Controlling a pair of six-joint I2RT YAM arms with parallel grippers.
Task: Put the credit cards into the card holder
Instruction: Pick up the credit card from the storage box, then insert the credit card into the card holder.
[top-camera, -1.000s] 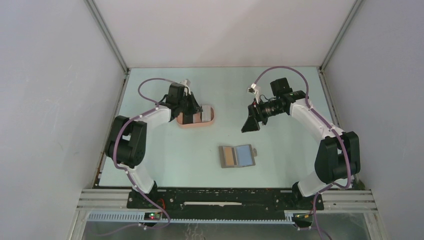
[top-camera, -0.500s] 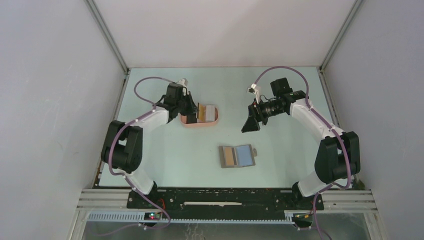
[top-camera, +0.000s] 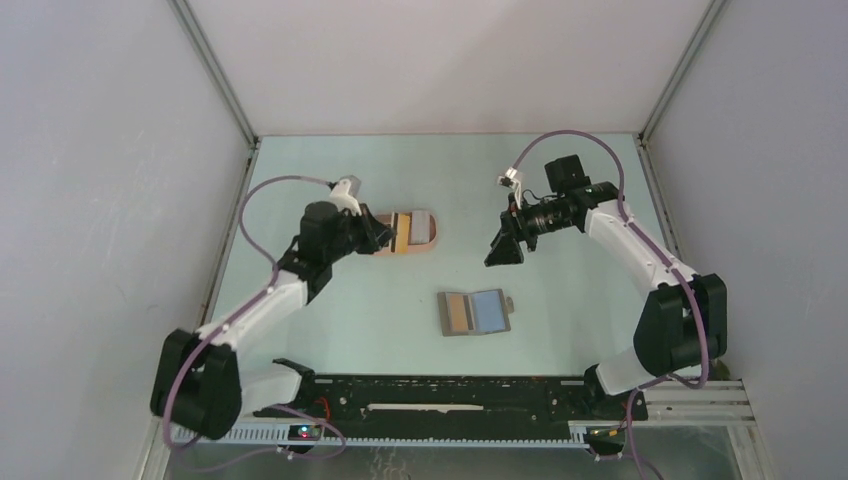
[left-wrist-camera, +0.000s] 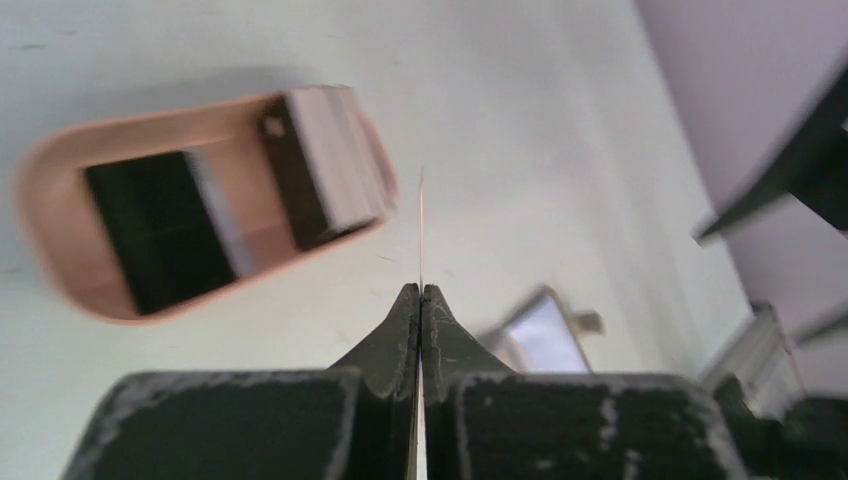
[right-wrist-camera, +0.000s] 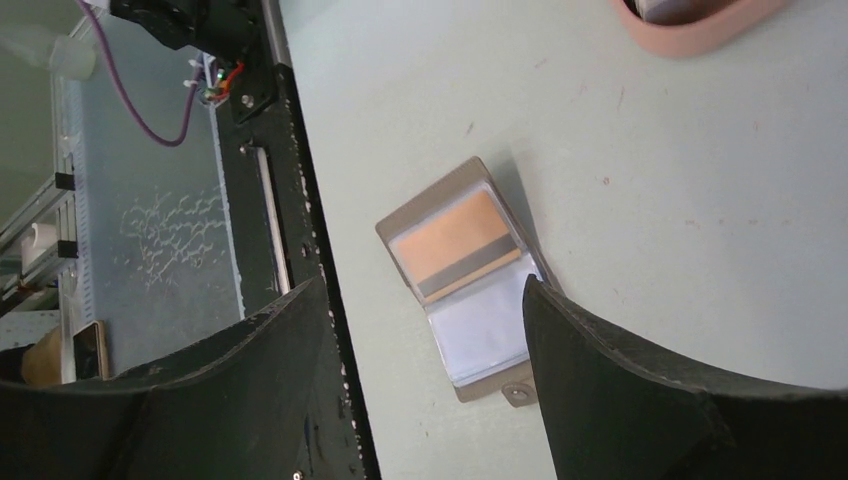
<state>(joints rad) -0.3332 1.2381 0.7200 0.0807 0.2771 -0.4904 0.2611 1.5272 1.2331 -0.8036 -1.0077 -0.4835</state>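
The salmon-pink card holder (top-camera: 432, 241) lies at the back left of the table. In the left wrist view it (left-wrist-camera: 50, 270) holds a black card (left-wrist-camera: 160, 225) and a whitish-grey card (left-wrist-camera: 335, 165), which shows grey from above (top-camera: 422, 224). My left gripper (top-camera: 383, 234) is shut (left-wrist-camera: 421, 292) on a thin card seen edge-on (left-wrist-camera: 421, 230). From above this card is yellow-orange with a black stripe (top-camera: 401, 231), and it is held over the holder's middle. My right gripper (top-camera: 503, 250) is open and empty (right-wrist-camera: 420, 290), raised above the table.
A grey folding wallet (top-camera: 475, 312) lies open at the table's middle, with an orange card and a bluish sleeve inside (right-wrist-camera: 465, 270); it also shows in the left wrist view (left-wrist-camera: 545, 330). The black base rail (right-wrist-camera: 290, 200) runs along the near edge. Grey walls close in both sides.
My left arm has swung and raised its gripper over the holder, and the yellow-orange card has come into view at its fingertips. The right arm has barely moved.
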